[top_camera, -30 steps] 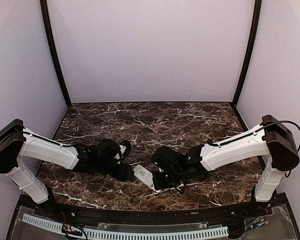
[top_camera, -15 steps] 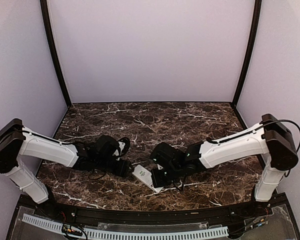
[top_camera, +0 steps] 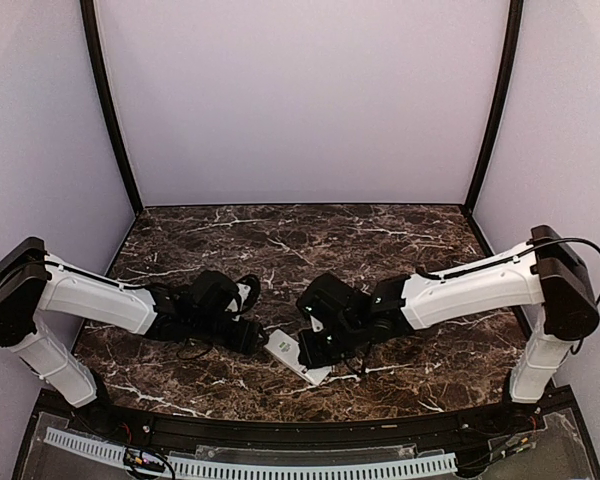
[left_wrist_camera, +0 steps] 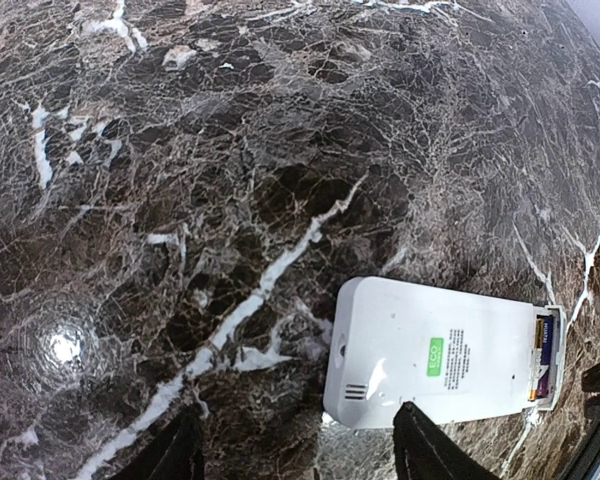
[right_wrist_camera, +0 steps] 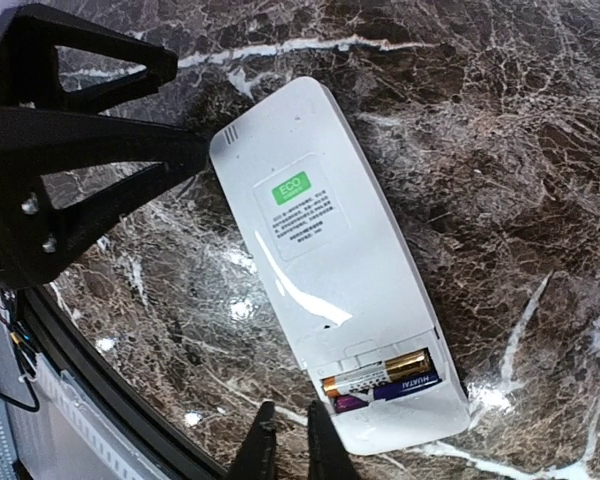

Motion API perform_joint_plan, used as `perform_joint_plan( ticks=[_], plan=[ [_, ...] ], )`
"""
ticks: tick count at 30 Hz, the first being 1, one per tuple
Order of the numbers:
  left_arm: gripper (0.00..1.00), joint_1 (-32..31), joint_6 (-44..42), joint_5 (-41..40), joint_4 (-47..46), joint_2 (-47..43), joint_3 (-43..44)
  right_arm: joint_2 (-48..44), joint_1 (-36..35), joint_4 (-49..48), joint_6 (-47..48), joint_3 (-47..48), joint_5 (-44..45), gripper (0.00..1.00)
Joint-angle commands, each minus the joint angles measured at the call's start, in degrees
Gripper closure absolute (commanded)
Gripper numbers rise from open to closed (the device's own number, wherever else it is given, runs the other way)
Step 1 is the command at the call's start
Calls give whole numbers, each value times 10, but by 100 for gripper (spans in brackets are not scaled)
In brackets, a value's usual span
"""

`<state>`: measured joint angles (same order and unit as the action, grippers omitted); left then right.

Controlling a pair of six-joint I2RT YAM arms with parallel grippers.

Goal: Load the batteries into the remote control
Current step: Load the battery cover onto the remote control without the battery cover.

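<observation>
One remote control, two batteries, two arms

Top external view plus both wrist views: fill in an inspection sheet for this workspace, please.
Surface: dark marble-pattern table, glossy, with glare spots.
Job's things: remote control lies face down with its back compartment open; two batteries sit in it, side by side; no cover seen.
Clutter: nothing seen.
Grippers: left gripper open at the remote's closed end; right gripper almost shut, empty, by the compartment end.
Cables: black loop at the left wrist; black cable over the right arm's shoulder.
Surroundings: pale walls, black corner posts.
</observation>
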<state>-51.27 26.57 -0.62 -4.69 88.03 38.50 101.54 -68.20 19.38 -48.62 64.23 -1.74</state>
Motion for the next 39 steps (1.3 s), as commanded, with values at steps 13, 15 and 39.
perform_joint_plan(
  ticks=[13,15,39],
  plan=[
    [29,25,-2,46,-26,6,8,-132,2,-65,-271,-174,-41,59],
    [29,25,-2,52,-28,6,8,-123,3,-78,-281,-181,-46,59],
    [29,25,-5,63,-38,16,4,-67,26,-151,-308,-201,-56,66]
  ],
)
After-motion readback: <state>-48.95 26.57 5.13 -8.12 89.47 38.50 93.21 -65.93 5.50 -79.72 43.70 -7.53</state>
